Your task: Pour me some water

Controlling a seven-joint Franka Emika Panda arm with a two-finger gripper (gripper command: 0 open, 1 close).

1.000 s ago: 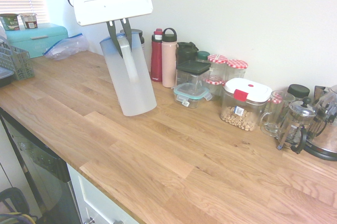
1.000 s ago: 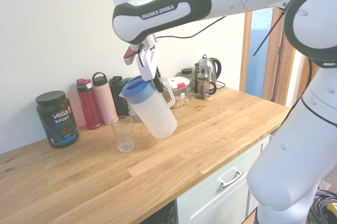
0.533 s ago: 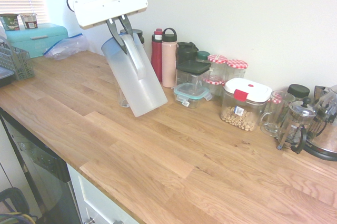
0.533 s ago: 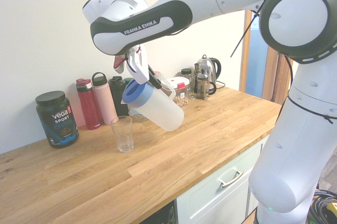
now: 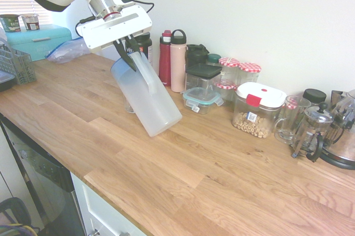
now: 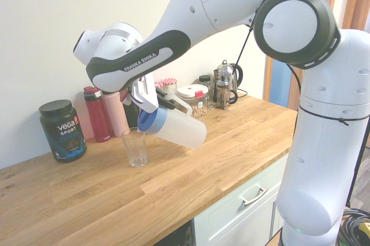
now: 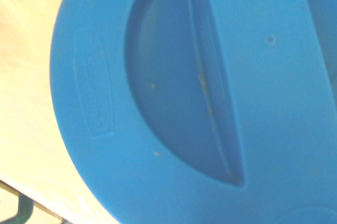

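Note:
A frosted plastic pitcher [image 5: 147, 100] with a blue lid [image 6: 151, 121] hangs tilted steeply over the wooden counter [image 5: 183, 175], lid end highest. My gripper [image 5: 129, 53] is shut on the pitcher's handle [image 6: 176, 105]. The lid's edge sits just above the rim of a clear drinking glass [image 6: 134, 147] that stands upright on the counter; the pitcher mostly hides the glass [image 5: 128, 104] in the first exterior view. No water shows in the glass or in a stream. The blue lid [image 7: 200, 97] fills the wrist view.
Behind the glass stand a red bottle [image 6: 97, 114], a pink bottle [image 5: 178, 61] and a black Vega tub [image 6: 62, 130]. Storage jars [image 5: 258, 108], a French press [image 5: 312, 130] and a kettle [image 6: 228, 81] line the wall. A dish rack [image 5: 15, 64] and a teal bread box [image 5: 39, 39] sit far left.
The arm has swung down and toward the glass, tipping the pitcher from a slight lean to a steep tilt. The lid now sits at the glass rim.

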